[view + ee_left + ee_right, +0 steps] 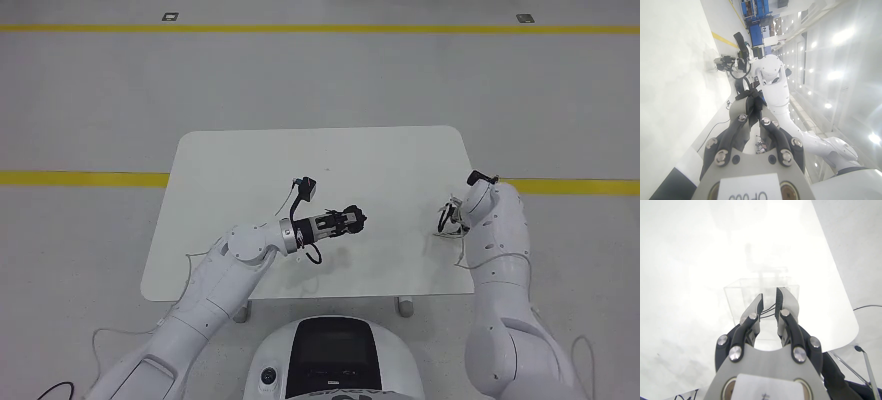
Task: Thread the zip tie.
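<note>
Your left arm [250, 245] reaches over the middle of the table [250, 170], wrist turned sideways. Its jaws are closed tight on a thick, bunched black thing. The thing is pinched between the pads, and a short bunch of black strap sticks out past the tips. From the top you see it as a dark blob at the jaw tips [357, 215]. You can't tell just what it is, because it is too bunched up.

Your right arm [490, 230] sits at the right edge of the table, well apart from the left. Its jaws are open with a clear gap between the pads, and they grip nothing. They hang right at a clear box [734, 298] standing near that edge. The left wrist view shows the same box [709, 63] under the far jaws. Thin black strips [768, 311] lie in the box and show through the gap. You can't tell if the tips are inside the box or just above its rim
</note>
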Robot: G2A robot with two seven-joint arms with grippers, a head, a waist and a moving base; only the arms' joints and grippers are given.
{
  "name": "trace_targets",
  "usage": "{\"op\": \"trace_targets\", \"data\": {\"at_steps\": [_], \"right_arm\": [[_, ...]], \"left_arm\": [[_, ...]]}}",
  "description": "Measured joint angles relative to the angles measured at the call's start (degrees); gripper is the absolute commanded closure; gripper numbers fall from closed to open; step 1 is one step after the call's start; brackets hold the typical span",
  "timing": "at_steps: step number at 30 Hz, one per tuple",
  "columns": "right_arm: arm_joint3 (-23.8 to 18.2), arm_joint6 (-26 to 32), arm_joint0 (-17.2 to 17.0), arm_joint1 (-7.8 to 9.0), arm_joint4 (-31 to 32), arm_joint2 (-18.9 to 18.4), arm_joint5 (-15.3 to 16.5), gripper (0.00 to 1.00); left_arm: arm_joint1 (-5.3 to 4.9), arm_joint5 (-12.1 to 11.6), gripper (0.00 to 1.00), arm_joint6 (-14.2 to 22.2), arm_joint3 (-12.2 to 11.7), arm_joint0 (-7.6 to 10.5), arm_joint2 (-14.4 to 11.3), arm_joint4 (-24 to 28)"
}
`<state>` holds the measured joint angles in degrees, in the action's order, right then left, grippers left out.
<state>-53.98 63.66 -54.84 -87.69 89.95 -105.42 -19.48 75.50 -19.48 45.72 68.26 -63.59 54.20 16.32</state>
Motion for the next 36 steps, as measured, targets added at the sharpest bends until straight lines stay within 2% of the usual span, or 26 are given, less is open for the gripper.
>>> {"op": "trace_targets", "data": {"at_steps": [7, 14, 22, 27, 31, 36], "right_arm": [[-1.5, 2.4, -0.8, 0.07, 0.0, 0.8, 0.0, 0.69], [-1.4, 4.3, -0.5, 1.02, 0.0, 3.1, 0.0, 0.67], [2.7, 3.6, 1.3, 1.88, 0.0, 5.1, 0.0, 0.67], [5.3, 2.3, 2.5, 2.07, 0.0, 4.9, 0.0, 0.71], [6.2, 0.8, 2.9, 1.92, 0.0, 4.0, 0.0, 0.82], [6.4, -0.9, 2.7, 1.43, 0.0, 2.9, 0.0, 0.91]], "left_arm": [[0.00, 0.0, 1.00, 0.0, 0.0, 0.00, 0.0, 0.0], [0.00, 0.0, 1.00, 0.0, 0.0, 0.00, 0.0, 0.0], [0.00, 0.0, 1.00, 0.0, 0.0, 0.00, 0.0, 0.0], [0.00, 0.0, 1.00, 0.0, 0.0, 0.00, 0.0, 0.0], [0.00, 0.0, 1.00, 0.0, 0.0, 0.00, 0.0, 0.0], [0.00, 0.0, 1.00, 0.0, 0.0, 0.00, 0.0, 0.0]]}}
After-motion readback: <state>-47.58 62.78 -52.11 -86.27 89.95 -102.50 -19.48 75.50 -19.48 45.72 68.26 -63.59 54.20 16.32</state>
